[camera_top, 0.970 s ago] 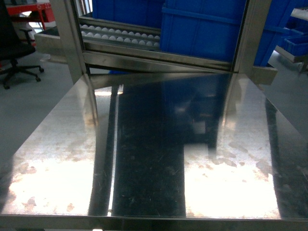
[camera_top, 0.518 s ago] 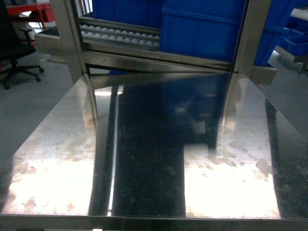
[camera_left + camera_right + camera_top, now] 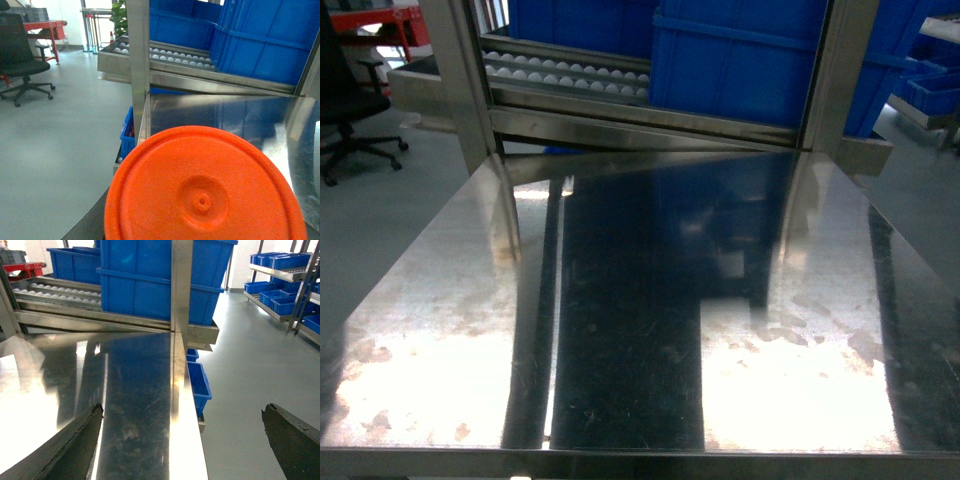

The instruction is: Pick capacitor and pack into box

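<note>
A steel surface (image 3: pixel 650 330) fills the head view, with blue bins (image 3: pixel 740 60) on a roller rack (image 3: pixel 560 72) behind it. No box shows. An orange disc (image 3: pixel 200 190) blocks the left wrist view, hiding the left hand. The right hand (image 3: pixel 182 440) is spread wide, holding nothing.

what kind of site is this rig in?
Likely a factory or warehouse packing station: stainless steel worktable, big blue plastic bins on a roller conveyor rack, more bins on shelving.
</note>
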Available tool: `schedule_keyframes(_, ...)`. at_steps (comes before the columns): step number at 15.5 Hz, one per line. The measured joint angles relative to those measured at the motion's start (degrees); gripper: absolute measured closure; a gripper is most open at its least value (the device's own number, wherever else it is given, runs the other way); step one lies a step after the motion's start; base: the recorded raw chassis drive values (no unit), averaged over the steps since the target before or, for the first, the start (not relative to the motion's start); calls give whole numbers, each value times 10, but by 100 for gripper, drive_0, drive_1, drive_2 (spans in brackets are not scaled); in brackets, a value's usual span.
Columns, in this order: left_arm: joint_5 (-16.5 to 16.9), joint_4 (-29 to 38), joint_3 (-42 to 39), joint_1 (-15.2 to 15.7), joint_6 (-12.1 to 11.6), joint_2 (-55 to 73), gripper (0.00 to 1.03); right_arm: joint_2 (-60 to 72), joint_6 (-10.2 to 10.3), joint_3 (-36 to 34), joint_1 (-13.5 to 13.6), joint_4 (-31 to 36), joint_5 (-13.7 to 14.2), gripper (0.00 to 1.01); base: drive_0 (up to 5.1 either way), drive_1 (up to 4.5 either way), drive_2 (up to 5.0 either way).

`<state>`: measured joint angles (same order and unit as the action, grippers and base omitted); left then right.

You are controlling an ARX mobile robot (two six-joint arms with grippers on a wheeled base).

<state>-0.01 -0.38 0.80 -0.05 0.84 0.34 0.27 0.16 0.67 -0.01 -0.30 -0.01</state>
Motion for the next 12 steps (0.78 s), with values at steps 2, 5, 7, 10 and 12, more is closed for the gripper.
schedule_keyframes(2,0,0,0,0,0,0,59,0,0,0,0,0,0,3,0,0,0)
schedule_keyframes(5,0,0,0,0,0,0,59,0,0,0,0,0,0,3,0,0,0)
schedule_keyframes(7,0,0,0,0,0,0,59,0,0,0,0,0,0,3,0,0,0)
schedule_keyframes(10,0,2,0,0,0,0,59,0,0,0,0,2,0,3,0,0,0)
schedule_keyframes(12,0,2,0,0,0,0,59,0,0,0,0,1,0,3,0,0,0)
